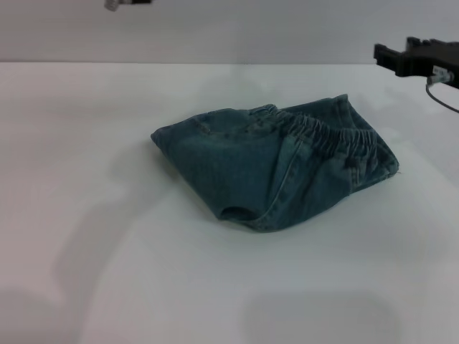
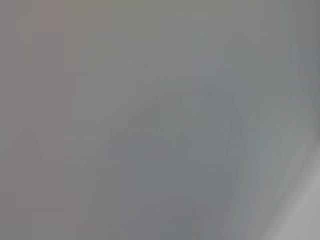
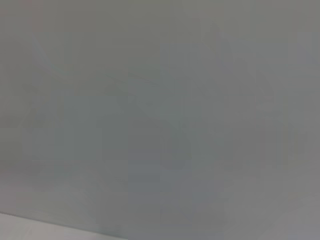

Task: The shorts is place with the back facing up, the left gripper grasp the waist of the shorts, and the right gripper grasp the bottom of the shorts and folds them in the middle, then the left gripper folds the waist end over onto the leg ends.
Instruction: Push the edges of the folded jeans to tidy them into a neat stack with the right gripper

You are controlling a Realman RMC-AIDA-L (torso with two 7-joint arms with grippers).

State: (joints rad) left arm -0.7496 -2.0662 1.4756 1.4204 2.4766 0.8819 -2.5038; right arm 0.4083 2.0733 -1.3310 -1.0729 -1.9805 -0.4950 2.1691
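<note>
Lying folded mid-frame on the white table (image 1: 86,287), the shorts (image 1: 272,172) sit untouched; my right gripper (image 1: 384,56) hovers upper right, my left gripper (image 1: 115,4) upper left, finger states unclear.

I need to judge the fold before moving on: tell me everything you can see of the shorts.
The shorts are faded blue denim, lying on the white table as a folded, somewhat rumpled bundle near its middle. The ruffled elastic waist lies on top toward the robot's right. A pale stitched seam curves down the near side. Nothing touches them but the table; the right gripper hangs far back, clear of them.
</note>
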